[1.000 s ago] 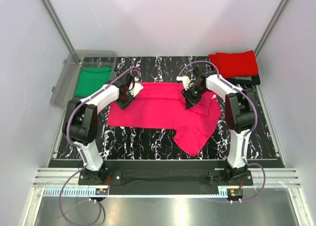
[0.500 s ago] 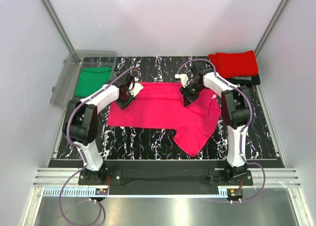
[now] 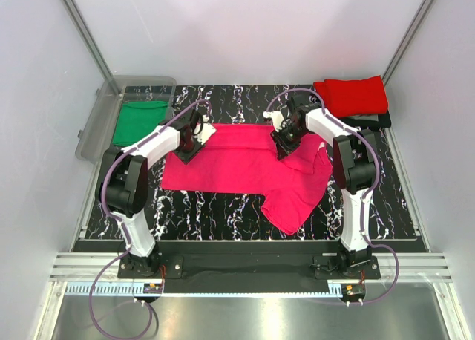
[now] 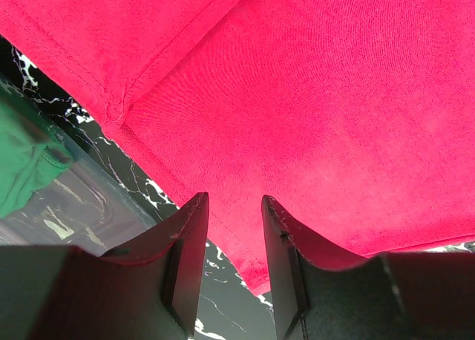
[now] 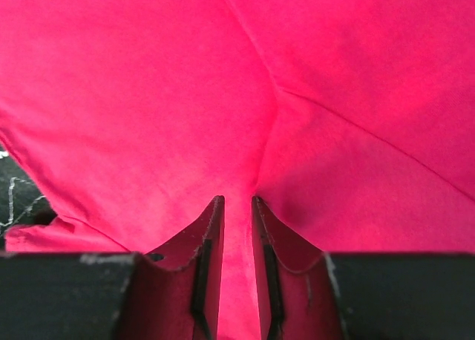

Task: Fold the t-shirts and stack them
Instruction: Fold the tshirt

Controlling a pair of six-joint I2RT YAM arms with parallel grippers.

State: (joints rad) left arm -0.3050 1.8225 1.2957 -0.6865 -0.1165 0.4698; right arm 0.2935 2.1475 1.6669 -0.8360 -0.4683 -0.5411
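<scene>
The magenta t-shirt [image 3: 237, 165] lies spread on the black marbled table [image 3: 223, 206], folded to a wide band with one sleeve part hanging toward the front right. My left gripper [image 3: 185, 148] is at its back left corner. In the left wrist view its fingers [image 4: 234, 199] stand apart astride the hem [image 4: 245, 243], with the cloth flat between them. My right gripper [image 3: 282, 145] is near the shirt's back right. In the right wrist view its narrow jaws [image 5: 236, 199] are empty just above the cloth [image 5: 148, 95], and creases run out from the tips. The red t-shirt [image 3: 352, 95] lies folded at the back right. The green t-shirt [image 3: 137, 123] lies in the bin.
A clear plastic bin [image 3: 100, 121] stands at the back left, close to my left gripper and also visible in the left wrist view [image 4: 82, 206]. A dark folded item [image 3: 375, 120] lies under the red t-shirt. Metal frame posts flank the table.
My right gripper has moved a little toward the back and left on the magenta t-shirt. The left gripper has stayed where it was.
</scene>
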